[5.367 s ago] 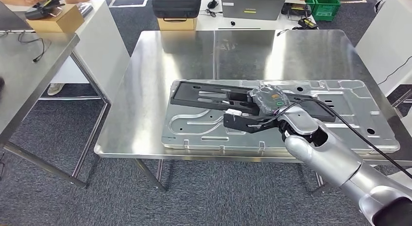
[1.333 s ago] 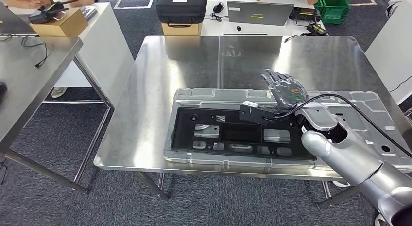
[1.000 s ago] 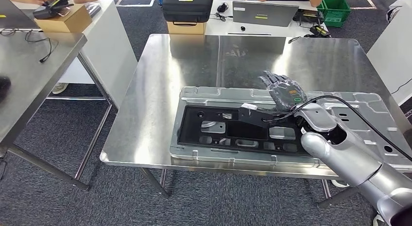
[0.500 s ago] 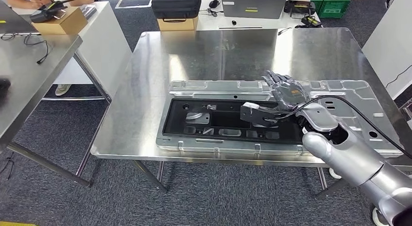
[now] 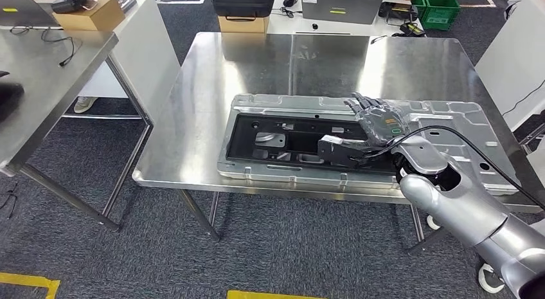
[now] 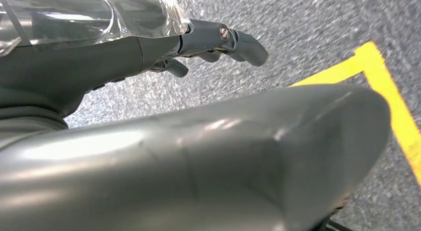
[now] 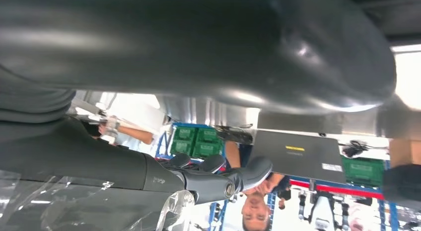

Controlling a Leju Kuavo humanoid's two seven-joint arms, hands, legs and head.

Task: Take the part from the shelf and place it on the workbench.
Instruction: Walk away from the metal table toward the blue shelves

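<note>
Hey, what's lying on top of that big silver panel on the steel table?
A black frame lies flat on the panel, with silver showing through its cutouts. The right hand hovers at the frame's right end, hiding that part and any contact.

1. My head camera sits high, facing forward and down over the workbench [image 5: 212,87], with the near edge low in frame.
2. My left wrist camera hangs close behind the left hand [image 6: 149,37], facing the carpet floor [image 6: 308,37].
3. My right wrist camera rides close behind the right hand [image 7: 149,176], turned over, facing across the bench's far edge; it shares the laptop [image 7: 298,154] with the head view.
</note>
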